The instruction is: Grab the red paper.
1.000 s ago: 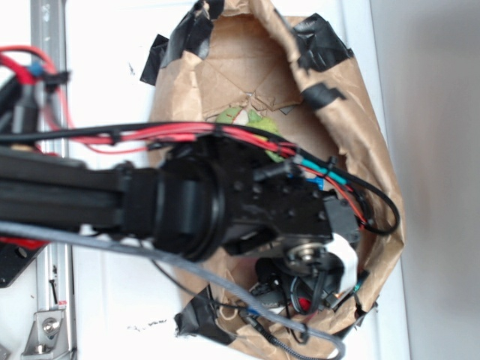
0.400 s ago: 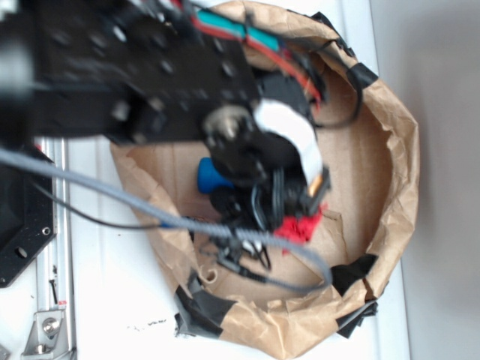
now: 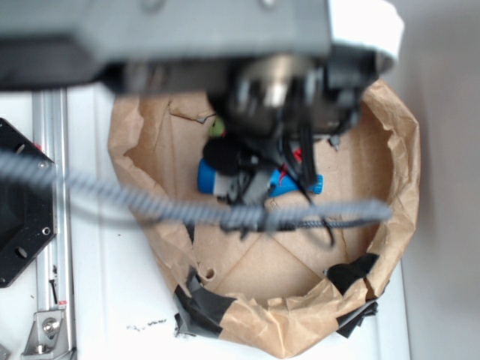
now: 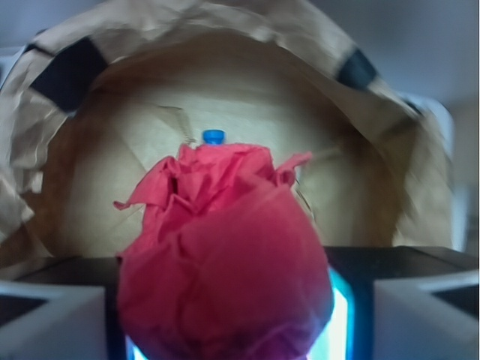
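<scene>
A: Wrist view, nearest item: red paper, crumpled wad, filling the gap between the gripper jaws, which clamp it at its lower bulk.

B: Handling?

A: Likely light, soft, crushable; a hold on the dense base suits, not the loose upper folds.

B: Beyond?

A: Blue bottle, then brown paper bowl.

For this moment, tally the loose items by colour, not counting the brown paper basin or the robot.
Red: 1, the red paper, between the fingers of the gripper, filling the wrist view.
Blue: 1, the bottle, lying on the floor of the paper basin.
Green: 1, a small green bit mostly hidden behind the arm.
Total: 3.
</scene>
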